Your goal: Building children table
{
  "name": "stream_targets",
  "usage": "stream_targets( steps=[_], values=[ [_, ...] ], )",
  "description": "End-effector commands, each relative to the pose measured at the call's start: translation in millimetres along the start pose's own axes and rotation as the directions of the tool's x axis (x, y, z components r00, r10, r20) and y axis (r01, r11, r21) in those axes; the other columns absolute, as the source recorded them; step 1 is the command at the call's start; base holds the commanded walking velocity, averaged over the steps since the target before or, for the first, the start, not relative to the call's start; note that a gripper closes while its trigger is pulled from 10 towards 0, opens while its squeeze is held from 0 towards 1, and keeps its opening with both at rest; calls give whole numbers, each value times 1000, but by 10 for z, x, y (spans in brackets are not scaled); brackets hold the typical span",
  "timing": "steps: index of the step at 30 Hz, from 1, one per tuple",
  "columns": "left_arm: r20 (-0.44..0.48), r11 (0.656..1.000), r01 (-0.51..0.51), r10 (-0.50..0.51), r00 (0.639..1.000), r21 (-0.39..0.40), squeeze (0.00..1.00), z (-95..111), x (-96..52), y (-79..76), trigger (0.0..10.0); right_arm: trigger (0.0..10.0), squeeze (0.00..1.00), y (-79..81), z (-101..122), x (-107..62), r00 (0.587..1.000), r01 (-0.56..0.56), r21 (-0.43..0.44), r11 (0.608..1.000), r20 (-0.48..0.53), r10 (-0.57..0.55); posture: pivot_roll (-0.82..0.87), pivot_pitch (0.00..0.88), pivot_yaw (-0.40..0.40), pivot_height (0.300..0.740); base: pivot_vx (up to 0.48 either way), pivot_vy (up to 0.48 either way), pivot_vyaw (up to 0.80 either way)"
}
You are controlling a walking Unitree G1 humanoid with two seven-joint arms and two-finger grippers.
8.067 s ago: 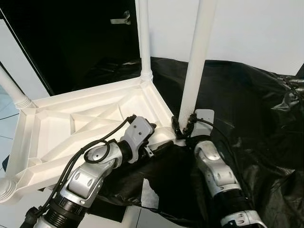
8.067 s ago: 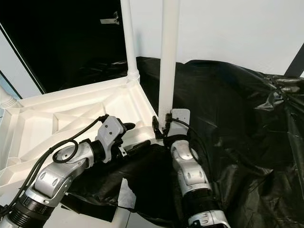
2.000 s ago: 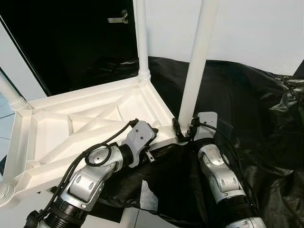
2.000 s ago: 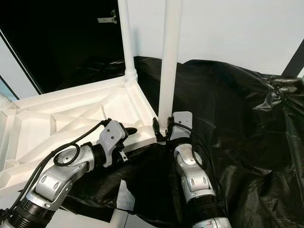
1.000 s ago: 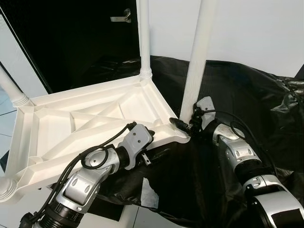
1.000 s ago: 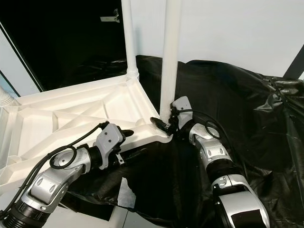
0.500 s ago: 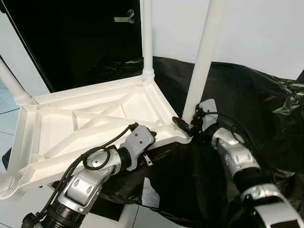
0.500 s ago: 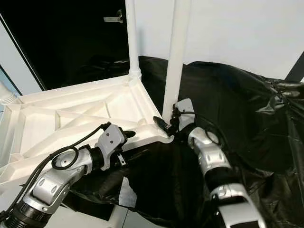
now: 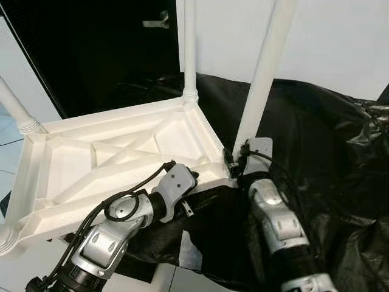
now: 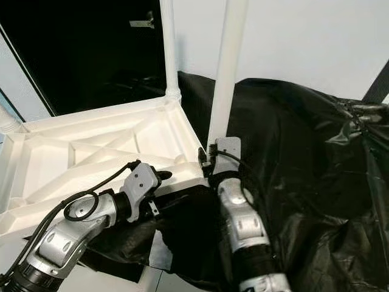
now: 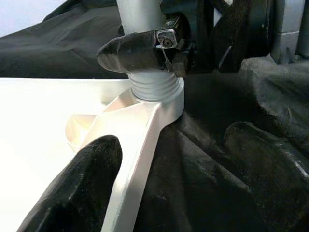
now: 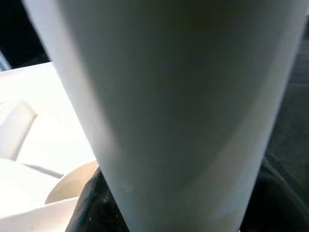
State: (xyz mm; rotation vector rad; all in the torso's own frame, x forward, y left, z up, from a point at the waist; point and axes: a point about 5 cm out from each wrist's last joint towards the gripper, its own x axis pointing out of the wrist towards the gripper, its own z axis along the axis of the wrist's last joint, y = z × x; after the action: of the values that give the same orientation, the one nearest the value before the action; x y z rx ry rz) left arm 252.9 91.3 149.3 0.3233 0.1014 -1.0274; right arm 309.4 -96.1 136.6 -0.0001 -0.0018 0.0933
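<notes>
Jaws on your right gripper (image 9: 233,163) are clamped on the base of the near leg (image 9: 260,85), right where it meets the corner socket (image 11: 157,92); the left wrist view shows one black finger (image 11: 133,53) wrapped against the leg just above the ribbed collar. Your left gripper (image 11: 178,183) has its jaws spread wide, straddling the tabletop's rim (image 11: 140,145) just short of that same corner: one finger over the white inside, the other over the black sheet (image 9: 322,146). It grips nothing.

Tabletop (image 9: 109,158) lies upside down, ribbed underside up, tilted slightly, with its near-right corner resting on the black sheet. Near leg stands in that corner and leans a little to the right. A second leg (image 9: 189,48) stands upright in the far corner. A third (image 9: 15,109) sits at the far-left corner, angled outward. A rounded end (image 9: 6,238) shows at the near-left corner; you can't tell more about it.

Behind: dark doorway (image 9: 91,55) with a handle (image 9: 155,21), white wall (image 9: 340,42) to the right.
</notes>
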Motion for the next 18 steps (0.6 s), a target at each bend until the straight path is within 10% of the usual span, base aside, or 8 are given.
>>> stream_targets(
  steps=[1,10,11,12,18],
  values=[
    [-6,998,62,-62,998,4,0,4,-6,-54,10000,10000,0,-1,-43,-37,999,20,12,1000,-30,-20,3,0,-5,740,0,0,0],
    [-3,998,59,-59,998,14,0,11,14,-24,10000,10000,110,19,100,-134,998,-47,33,998,52,45,-5,0,3,740,0,0,0],
    [-3,998,56,-56,998,15,0,8,14,-19,10000,10000,388,-4,111,-145,997,-50,40,998,61,48,-5,0,3,740,0,0,0],
    [-2,999,50,-50,999,16,0,7,13,-14,10000,10000,1000,-46,119,-165,995,-64,38,997,74,61,-5,0,4,740,0,0,0],
    [6,999,44,-44,999,22,0,18,11,-3,10000,10000,1000,-215,123,-234,982,-163,11,987,94,161,-5,0,0,740,0,0,0]
  ],
)
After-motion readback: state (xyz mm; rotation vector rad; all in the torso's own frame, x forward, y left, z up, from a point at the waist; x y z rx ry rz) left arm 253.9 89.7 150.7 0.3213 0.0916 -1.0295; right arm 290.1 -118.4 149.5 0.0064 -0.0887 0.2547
